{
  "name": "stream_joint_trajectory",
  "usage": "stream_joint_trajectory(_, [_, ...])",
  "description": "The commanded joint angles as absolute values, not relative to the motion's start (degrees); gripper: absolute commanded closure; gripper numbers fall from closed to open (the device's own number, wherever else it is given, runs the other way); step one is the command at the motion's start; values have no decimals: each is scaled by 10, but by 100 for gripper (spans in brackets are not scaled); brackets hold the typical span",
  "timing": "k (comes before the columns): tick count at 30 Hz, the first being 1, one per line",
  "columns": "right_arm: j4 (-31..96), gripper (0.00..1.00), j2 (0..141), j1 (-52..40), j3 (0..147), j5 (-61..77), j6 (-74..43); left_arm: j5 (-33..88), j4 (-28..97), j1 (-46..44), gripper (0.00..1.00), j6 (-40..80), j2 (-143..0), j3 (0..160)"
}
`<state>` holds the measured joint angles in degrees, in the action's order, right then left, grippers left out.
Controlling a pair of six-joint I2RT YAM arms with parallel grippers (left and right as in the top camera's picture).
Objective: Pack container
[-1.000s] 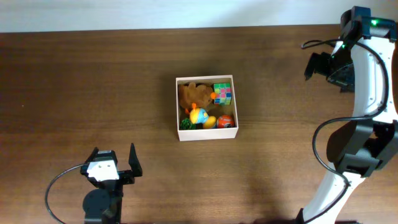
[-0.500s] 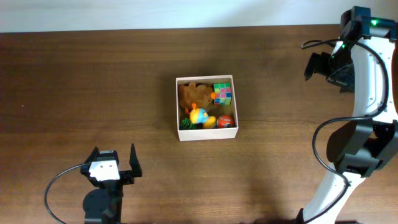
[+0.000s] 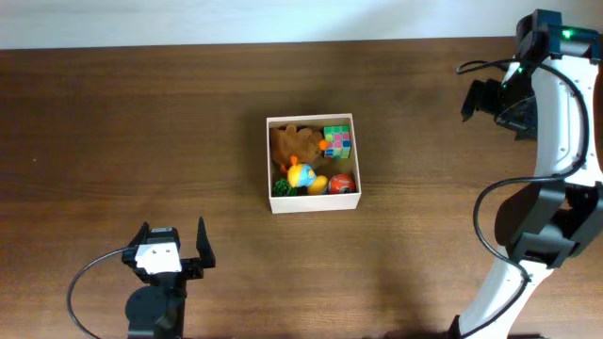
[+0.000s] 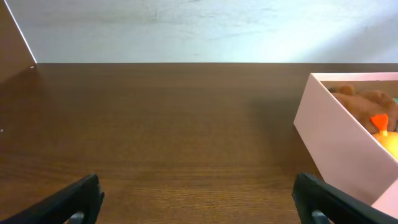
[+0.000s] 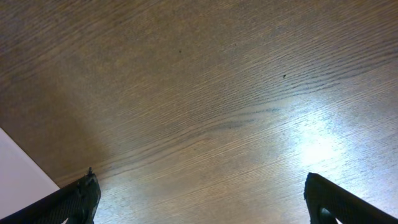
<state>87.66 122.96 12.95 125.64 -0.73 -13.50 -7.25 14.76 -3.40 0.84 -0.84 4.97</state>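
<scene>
Dark wooden table (image 3: pixel 141 122) carries the container (image 3: pixel 316 202); left jaws and right jaws gape wide, empty.

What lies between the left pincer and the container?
Only bare brown tabletop; the overhead view shows nothing between the left pincer and the container.

Left arm (image 3: pixel 151 306): sits low at front left.
Left gripper (image 3: pixel 171 241): jaws spread wide.
Right arm (image 3: pixel 558 122): arches tall, far right.
Right gripper (image 3: pixel 488 102): jaws spread wide, pointing down.

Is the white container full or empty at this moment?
Nearly full. The container holds a brown plush, a colourful cube, a red ball and a yellow-blue toy, covering most of its floor.
</scene>
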Motion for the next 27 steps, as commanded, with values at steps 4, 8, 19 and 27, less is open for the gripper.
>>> stream_joint_trajectory(4, [876, 1, 1218, 131, 1264, -6, -136, -68, 145, -31, 1, -3, -3, 46])
stream_joint_trajectory(8, [877, 1, 1167, 131, 1264, -6, -136, -68, 145, -31, 1, -3, -3, 46])
stream_joint_trajectory(19, [877, 1, 985, 96, 1264, -6, -136, -68, 145, -31, 1, -3, -3, 46])
stream_joint_trajectory(27, [877, 1, 898, 8, 1251, -6, -136, -68, 145, -31, 1, -3, -3, 46])
